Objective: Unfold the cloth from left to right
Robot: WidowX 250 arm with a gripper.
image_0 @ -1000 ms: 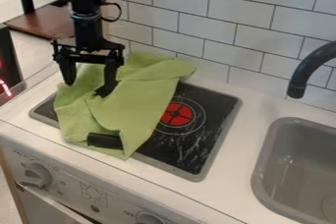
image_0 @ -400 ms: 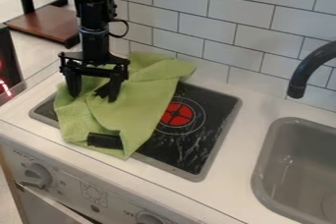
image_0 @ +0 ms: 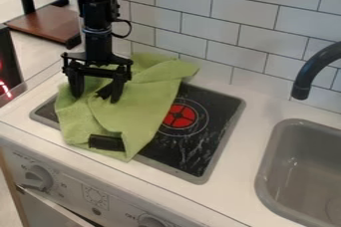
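My gripper point(image_0: 96, 95) hangs over the upper left part of the green cloth point(image_0: 142, 100), its two fingers spread wide apart with cloth showing between them. Whether the fingertips touch the cloth I cannot tell. The cloth lies folded and wrinkled across the left and back of the black stove top, with its back end by the tiled wall. A black patch point(image_0: 106, 143) shows at the cloth's front, and a small dark piece shows beside the right finger.
The stove top point(image_0: 193, 141) has a red burner mark point(image_0: 180, 116) just right of the cloth. To the right are a grey sink point(image_0: 303, 171) and a black faucet point(image_0: 313, 71). A tiled wall point(image_0: 230, 27) stands behind, and knobs line the counter's front.
Since a second ago my gripper has shifted slightly right and down in the view, still with its fingers apart. The cloth looks unmoved.
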